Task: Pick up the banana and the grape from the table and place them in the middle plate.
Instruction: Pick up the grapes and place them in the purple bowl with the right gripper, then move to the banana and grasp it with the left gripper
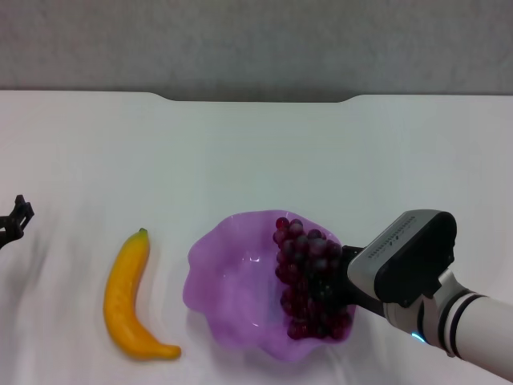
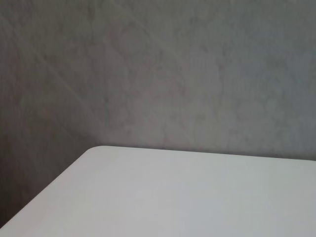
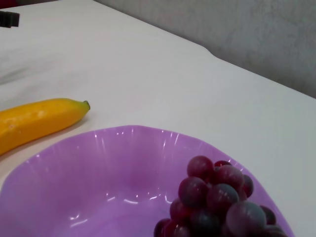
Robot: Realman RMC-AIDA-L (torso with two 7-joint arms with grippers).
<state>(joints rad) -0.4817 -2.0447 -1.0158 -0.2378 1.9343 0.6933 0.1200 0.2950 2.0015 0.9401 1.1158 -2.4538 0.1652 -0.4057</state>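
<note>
The banana [image 1: 128, 297] lies on the white table [image 1: 256, 152], just left of the middle plate [image 1: 224, 273], a translucent purple dish with a wavy rim. The grape [image 1: 309, 277] bunch is held low over the plate along its right side. My right gripper [image 1: 327, 290] reaches in from the right and is holding the bunch, partly hidden by it. The right wrist view shows the grape [image 3: 217, 197] over the plate [image 3: 98, 173] and the banana [image 3: 34, 121] beyond the rim. My left gripper [image 1: 14, 218] sits at the far left edge, away from everything.
The table's far edge meets a grey wall [image 1: 256, 40]. The left wrist view shows only a table corner [image 2: 173, 197] and that wall. Bare tabletop stretches behind the plate and on both sides.
</note>
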